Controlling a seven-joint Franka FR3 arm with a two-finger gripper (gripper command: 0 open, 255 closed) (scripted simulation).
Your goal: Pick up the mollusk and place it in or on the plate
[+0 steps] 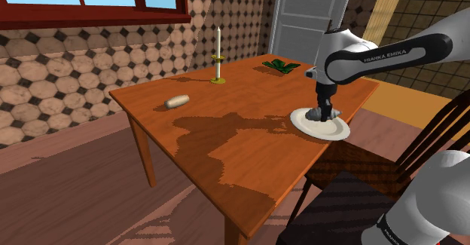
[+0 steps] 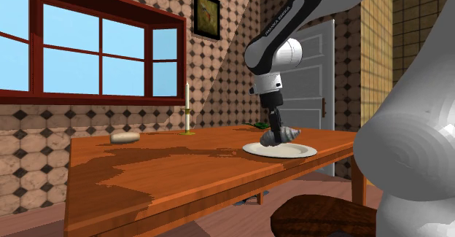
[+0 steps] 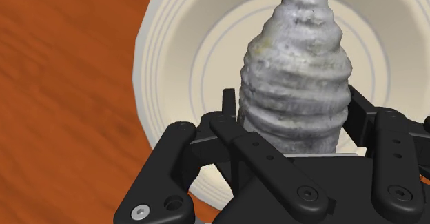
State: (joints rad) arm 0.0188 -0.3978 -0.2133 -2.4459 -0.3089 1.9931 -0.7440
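The wooden table [image 1: 211,108] is carrying the pale plate [image 1: 343,130] toward 3 o'clock from its middle in the shoulder view. The gripper [image 2: 274,130] is hanging over the plate's centre, its fingers clasping the grey spiral mollusk [image 3: 296,85] across the broad end. Whether the shell is touching the plate cannot be told. The shell is likely handling as rigid, light, ridged and brittle, so the wide whorls are offering the best hold.
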